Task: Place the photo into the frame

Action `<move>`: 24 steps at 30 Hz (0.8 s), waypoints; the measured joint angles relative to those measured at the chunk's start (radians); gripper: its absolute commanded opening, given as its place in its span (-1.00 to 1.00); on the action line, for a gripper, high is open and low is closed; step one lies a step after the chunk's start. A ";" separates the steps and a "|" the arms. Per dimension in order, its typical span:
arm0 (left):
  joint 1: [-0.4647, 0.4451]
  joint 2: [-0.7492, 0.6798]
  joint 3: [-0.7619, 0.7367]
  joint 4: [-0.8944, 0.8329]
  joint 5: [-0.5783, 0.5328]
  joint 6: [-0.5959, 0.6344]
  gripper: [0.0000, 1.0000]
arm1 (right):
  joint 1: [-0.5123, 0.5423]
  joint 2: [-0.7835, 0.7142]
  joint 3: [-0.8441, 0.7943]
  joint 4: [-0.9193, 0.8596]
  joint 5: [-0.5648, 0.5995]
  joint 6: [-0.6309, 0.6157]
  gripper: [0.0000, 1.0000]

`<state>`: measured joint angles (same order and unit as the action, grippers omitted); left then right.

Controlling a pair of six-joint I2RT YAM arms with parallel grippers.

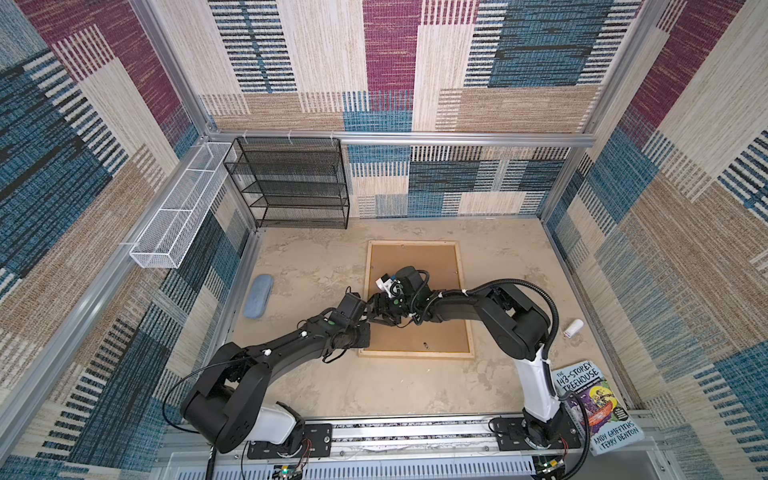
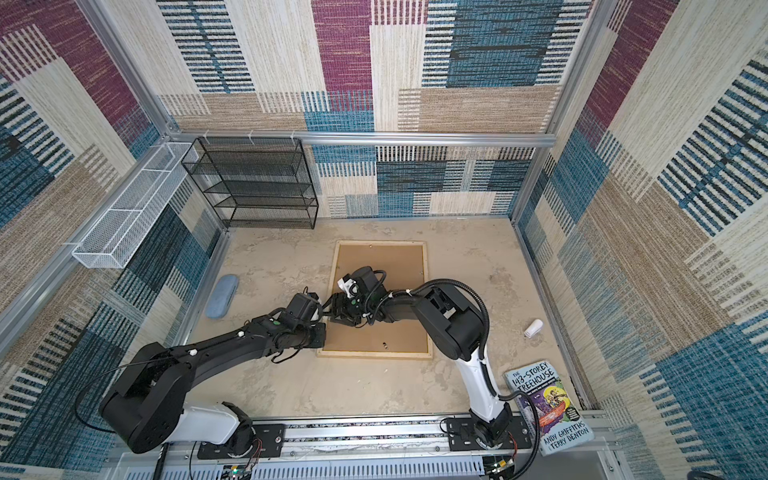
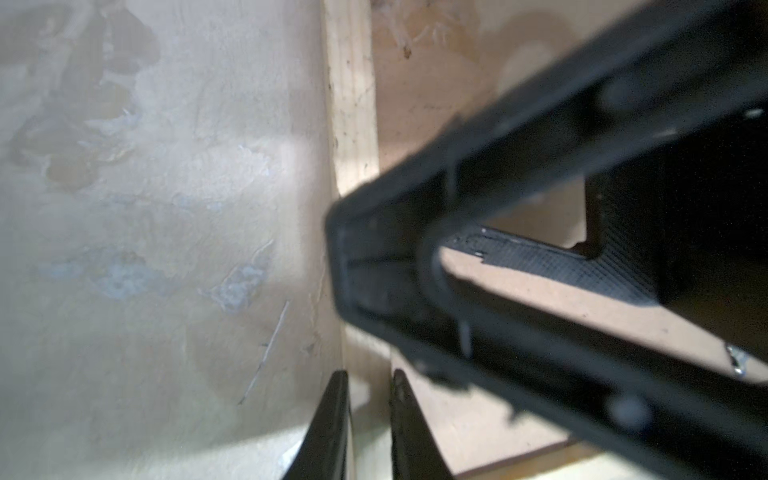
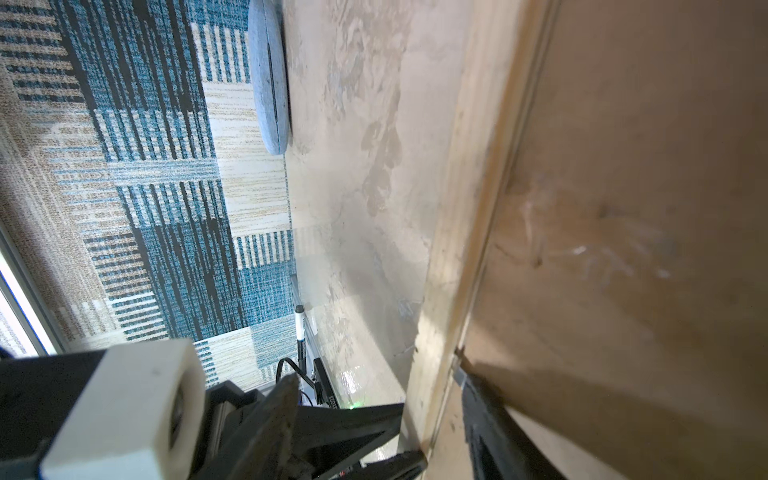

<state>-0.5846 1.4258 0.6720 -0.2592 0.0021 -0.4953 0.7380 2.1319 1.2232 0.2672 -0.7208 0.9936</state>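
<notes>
Hands from both arms crowd the same long side of the frame, which lies flat and back-up near the middle of the table, its opening filled by the brown backing board. The left hand is narrow, one finger outside the pale wood rail and one inside, pinching it. Judging by that grip, its job is to pin the frame so it cannot slide. The right hand stands wider than the rail and grips nothing. One finger hangs off the outer side and the other sits on the board's edge right by a small metal tab, likely so it can turn the tab or lever the board up. The photo is nowhere in view; whether it lies under the board cannot be told. If it is not yet inside, the board must come out first, which would explain this two-handed hold. A blue case and a book lie well apart from the work.
</notes>
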 measured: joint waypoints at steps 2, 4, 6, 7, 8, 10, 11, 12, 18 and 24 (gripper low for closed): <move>0.000 0.000 0.000 0.001 -0.007 -0.002 -0.59 | 0.005 0.006 0.007 0.006 0.008 0.000 0.30; 0.000 0.001 0.000 0.002 -0.014 -0.006 -0.59 | 0.007 0.011 0.013 0.012 0.010 0.000 0.30; 0.000 0.001 0.000 0.002 -0.018 -0.007 -0.59 | 0.009 0.013 0.014 0.016 0.013 0.000 0.30; 0.000 0.000 0.000 0.002 -0.018 -0.007 -0.59 | 0.009 0.013 0.014 0.016 0.014 0.000 0.30; 0.000 0.000 0.000 0.002 -0.018 -0.008 -0.59 | 0.010 0.013 0.014 0.016 0.014 0.000 0.30; 0.000 -0.003 0.000 0.002 -0.021 -0.009 -0.59 | 0.010 0.011 0.014 0.015 0.016 0.000 0.30; 0.000 -0.005 -0.001 0.003 -0.022 -0.010 -0.59 | 0.010 0.010 0.014 0.013 0.018 0.000 0.30; 0.001 -0.007 -0.003 0.004 -0.022 -0.010 -0.59 | 0.010 0.008 0.014 0.011 0.020 -0.001 0.30; 0.034 -0.013 -0.010 0.028 0.026 -0.010 -0.58 | -0.013 -0.044 -0.026 -0.036 0.028 -0.038 0.30; 0.054 -0.031 -0.012 0.018 0.056 -0.006 -0.33 | -0.065 -0.153 -0.043 -0.135 0.093 -0.147 0.34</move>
<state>-0.5304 1.3945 0.6601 -0.2413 0.0586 -0.5011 0.6731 1.9789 1.1797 0.1322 -0.6273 0.8467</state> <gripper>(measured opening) 0.319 0.658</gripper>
